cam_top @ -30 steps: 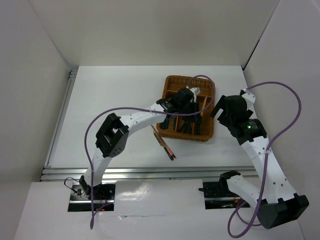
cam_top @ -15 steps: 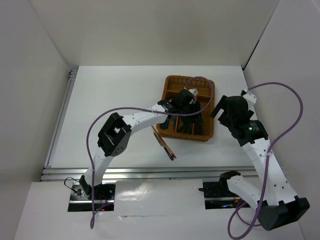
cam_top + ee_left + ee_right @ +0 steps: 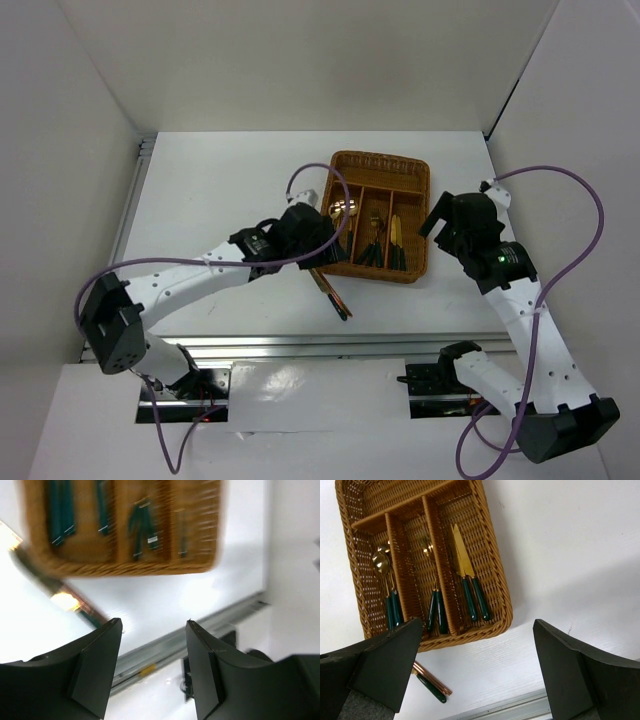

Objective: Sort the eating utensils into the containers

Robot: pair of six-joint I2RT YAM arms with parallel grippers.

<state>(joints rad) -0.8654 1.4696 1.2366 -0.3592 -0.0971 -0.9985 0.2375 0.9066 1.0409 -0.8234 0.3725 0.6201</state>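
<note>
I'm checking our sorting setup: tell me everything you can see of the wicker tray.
The wicker tray is a rectangular brown woven basket lying flat on the white table. Woven dividers make three long compartments and a short crosswise one at the far end. Gold-headed, dark-handled spoons, forks and knives lie in separate long compartments, heads toward the far end.

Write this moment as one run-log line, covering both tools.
left tool: open, empty | right tool: open, empty | chopsticks: on table, outside wicker tray
</note>
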